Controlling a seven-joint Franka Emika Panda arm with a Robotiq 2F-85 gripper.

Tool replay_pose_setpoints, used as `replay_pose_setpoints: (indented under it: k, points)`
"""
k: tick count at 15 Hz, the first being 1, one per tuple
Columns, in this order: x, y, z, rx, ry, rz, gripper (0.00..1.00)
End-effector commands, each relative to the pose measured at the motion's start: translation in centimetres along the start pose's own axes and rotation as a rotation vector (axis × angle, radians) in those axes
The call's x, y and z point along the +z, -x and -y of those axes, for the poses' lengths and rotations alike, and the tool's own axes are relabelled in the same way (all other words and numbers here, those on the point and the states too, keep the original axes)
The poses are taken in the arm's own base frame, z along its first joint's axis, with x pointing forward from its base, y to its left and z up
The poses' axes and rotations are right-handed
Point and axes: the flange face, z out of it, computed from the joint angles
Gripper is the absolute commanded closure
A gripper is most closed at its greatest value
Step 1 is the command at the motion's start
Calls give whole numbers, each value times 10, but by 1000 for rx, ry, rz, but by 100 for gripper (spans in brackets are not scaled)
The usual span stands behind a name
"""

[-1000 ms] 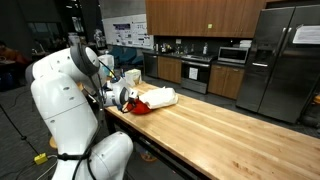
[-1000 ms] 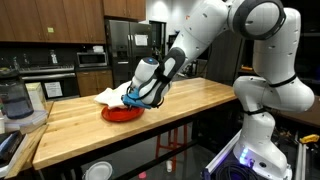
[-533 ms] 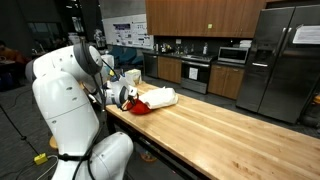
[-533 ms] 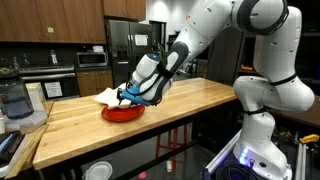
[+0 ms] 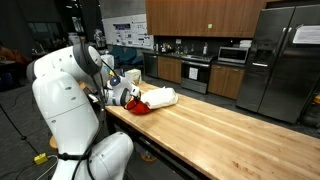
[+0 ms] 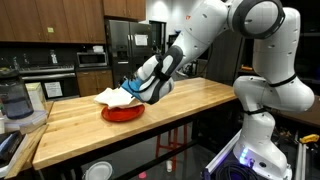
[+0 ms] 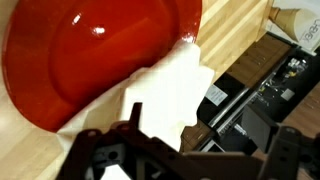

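Note:
A red plate [image 6: 122, 113] [image 5: 141, 108] lies on the wooden table [image 6: 190, 98] near one end. A white cloth [image 6: 108, 97] [image 5: 161, 96] lies partly on the plate and partly on the table beside it. My gripper [image 6: 130, 89] [image 5: 129, 98] hangs a little above the plate and cloth. In the wrist view the red plate [image 7: 90, 50] fills the upper left and the white cloth [image 7: 165, 95] runs from its rim toward the table edge. The gripper [image 7: 190, 160] is open; its dark fingers [image 7: 92, 152] stand wide apart with nothing between them.
A blender [image 6: 12, 100] stands beyond the table's end. The table edge [image 7: 235, 60] runs close to the cloth, with dark equipment below it. Kitchen counters, a stove and a refrigerator [image 5: 280, 60] line the back wall. The robot's base [image 6: 262, 120] stands by the table.
The jaws have gone from shut to wide open. The gripper has lifted slightly away from the plate, and the white cloth stays below.

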Motion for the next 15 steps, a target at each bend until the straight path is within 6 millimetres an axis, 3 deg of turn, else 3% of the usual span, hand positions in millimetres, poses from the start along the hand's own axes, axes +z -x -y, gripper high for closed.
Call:
replay_pose_setpoints:
  k: [1,2,3,10,15]
  points:
    - [6,-19,-10,85,-45,-153,0]
    - [6,-25,-1,119,-38,-178,0]
    - [10,-30,-16,164,-16,-220,0]
    - [23,-51,-47,409,169,-313,0]
    - [28,-53,-40,512,223,-260,0]
